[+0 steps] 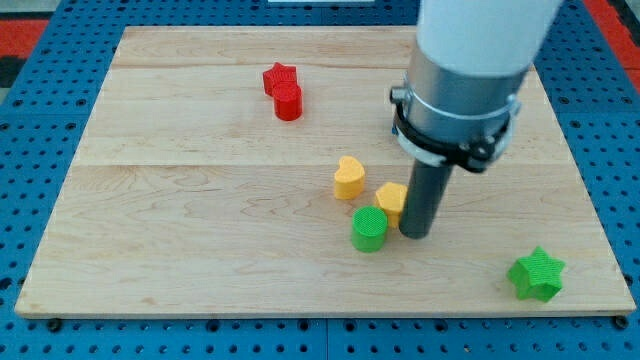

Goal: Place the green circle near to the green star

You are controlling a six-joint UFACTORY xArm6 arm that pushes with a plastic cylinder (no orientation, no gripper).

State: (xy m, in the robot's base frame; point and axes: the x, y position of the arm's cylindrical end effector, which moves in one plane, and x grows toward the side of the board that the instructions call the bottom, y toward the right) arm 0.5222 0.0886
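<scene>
The green circle [369,228] is a short round block that stands flat on the wooden board, a little right of the middle and toward the near edge. The green star [537,274] lies flat well apart from it, near the board's near right corner.

It looked like a robotics lab bench: a pale wooden board [200,200] lay on a blue perforated mounting plate [40,150], with red matting at the far corners.
</scene>
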